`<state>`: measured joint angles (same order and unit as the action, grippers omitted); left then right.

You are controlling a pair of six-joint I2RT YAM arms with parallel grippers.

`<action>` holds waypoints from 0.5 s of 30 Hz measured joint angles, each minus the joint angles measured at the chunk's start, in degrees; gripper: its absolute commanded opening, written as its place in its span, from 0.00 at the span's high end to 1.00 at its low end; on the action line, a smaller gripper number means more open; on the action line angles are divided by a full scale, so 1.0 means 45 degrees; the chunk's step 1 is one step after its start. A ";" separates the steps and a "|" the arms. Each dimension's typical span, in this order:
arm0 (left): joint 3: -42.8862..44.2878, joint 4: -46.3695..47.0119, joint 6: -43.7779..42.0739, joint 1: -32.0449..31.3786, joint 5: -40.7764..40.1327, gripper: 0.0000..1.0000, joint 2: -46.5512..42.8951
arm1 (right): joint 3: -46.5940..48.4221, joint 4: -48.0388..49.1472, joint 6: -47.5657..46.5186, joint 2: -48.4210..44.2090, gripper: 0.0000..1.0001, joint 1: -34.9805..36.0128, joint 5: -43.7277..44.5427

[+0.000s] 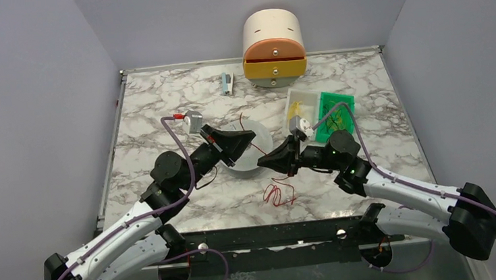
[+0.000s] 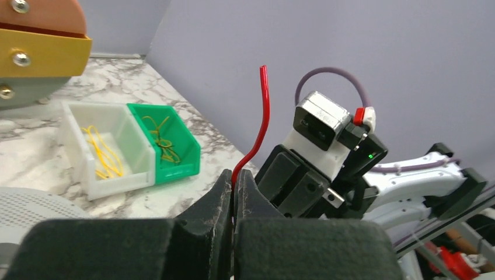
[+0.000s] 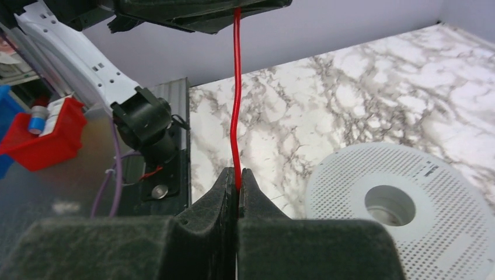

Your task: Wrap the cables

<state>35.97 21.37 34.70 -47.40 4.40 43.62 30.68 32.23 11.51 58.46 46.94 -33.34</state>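
Observation:
A thin red cable runs taut between my two grippers. In the right wrist view my right gripper is shut on it, and the cable rises to my left gripper above. In the left wrist view my left gripper is shut on the cable, whose free end sticks up past the jaws. In the top view the left gripper hovers over a white perforated spool, with the right gripper just to its right. The cable's loose curls lie on the table in front.
A white bin with yellow wires and a green bin with yellow wires stand at the back right. A round cream and orange drawer unit stands at the back wall, with a small grey item to its left.

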 measured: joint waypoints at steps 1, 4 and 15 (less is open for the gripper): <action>-0.0117 0.0321 0.0291 0.0000 -0.0015 1.00 0.0000 | -0.0087 0.0238 -0.0131 0.0019 0.99 0.0000 0.0097; -0.0306 0.1030 0.1127 0.0000 -0.0019 1.00 0.0029 | -0.0437 0.1307 -0.0573 0.0034 0.99 0.0073 0.0374; -0.0447 0.3424 0.3201 0.0005 0.0209 1.00 0.0835 | -0.0257 0.3031 -0.1923 0.1117 0.99 0.0554 0.1224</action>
<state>33.95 36.77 49.10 -47.37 5.34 47.37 29.52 45.87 2.85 63.48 49.43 -27.83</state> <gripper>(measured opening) 0.016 0.031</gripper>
